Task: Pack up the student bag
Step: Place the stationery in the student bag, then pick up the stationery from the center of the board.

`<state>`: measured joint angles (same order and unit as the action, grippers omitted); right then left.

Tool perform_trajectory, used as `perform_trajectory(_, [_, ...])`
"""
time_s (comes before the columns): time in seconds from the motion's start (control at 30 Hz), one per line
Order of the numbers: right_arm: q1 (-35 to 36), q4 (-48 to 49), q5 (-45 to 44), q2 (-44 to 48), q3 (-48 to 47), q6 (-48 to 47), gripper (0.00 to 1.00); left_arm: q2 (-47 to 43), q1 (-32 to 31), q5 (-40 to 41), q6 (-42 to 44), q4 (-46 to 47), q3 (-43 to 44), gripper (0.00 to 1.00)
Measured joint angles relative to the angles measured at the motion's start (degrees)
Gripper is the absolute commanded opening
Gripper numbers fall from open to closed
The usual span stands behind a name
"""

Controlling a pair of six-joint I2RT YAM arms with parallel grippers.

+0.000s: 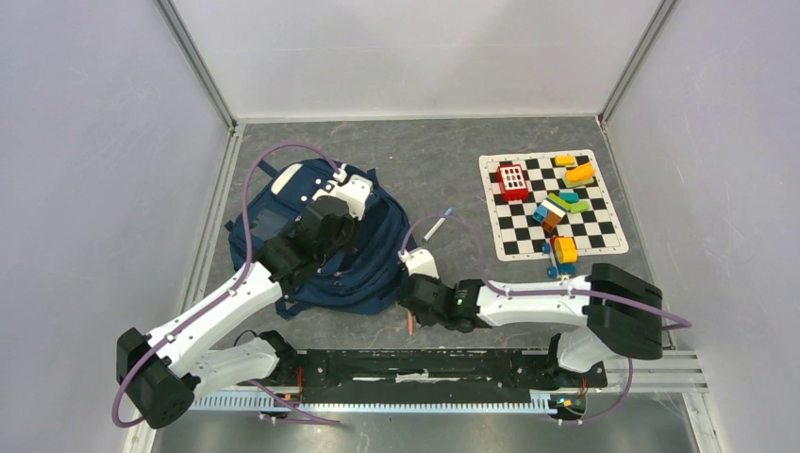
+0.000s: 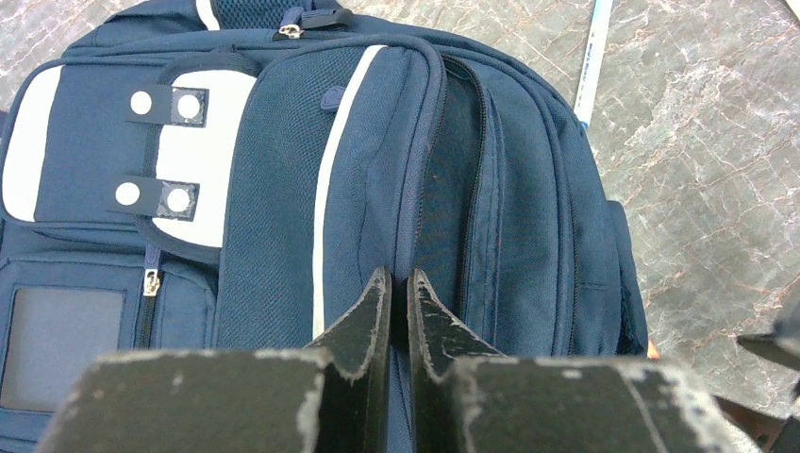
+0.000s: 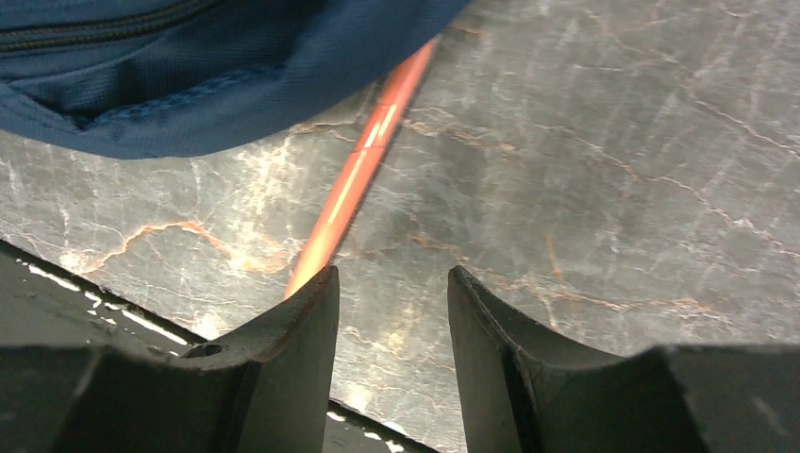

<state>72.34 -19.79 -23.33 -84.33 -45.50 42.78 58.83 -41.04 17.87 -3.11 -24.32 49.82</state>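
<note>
- I am viewing the student bag (image 1: 377,260) lying flat on the left-centre of the grey marbled table (image 1: 425,151), front panel facing up.
- The left gripper (image 2: 397,283) is hanging over the bag's front. Its jaws are standing nearly closed, pinching the piped seam at the edge of a zip opening.
- The right gripper (image 3: 391,283) is hovering low over bare table just beside the bag's near right corner. Its jaws are standing about half apart, holding nothing.
- An orange pen (image 3: 363,175) is lying on the table, one end tucked under the bag's edge, the other end reaching just beside one right fingertip.
- A blue-and-white pen (image 1: 437,226) is lying just right of the bag.
- A checkered mat (image 1: 509,236) is carrying coloured blocks (image 1: 557,203) at the far right, well apart from the bag.
</note>
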Motion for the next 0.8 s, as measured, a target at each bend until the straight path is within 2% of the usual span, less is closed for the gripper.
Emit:
perform_trajectory(0.33, [4.74,-1.99,-1.07,-10.75,-10.75,0.0,0.5,0.07,-0.2,0.02,0.0,0.0,0.0,0.06])
perform_trajectory(0.57, [5.57,-5.49,-3.72,-14.03,-12.2,0.44,0.47,0.07,-0.2,0.02,0.0,0.0,0.0,0.06])
perform_trajectory(0.8, [5.57,-6.16,-4.57,-13.99,-10.82,1.38,0.34,0.07,-0.2,0.02,0.0,-0.02,0.0,0.06])
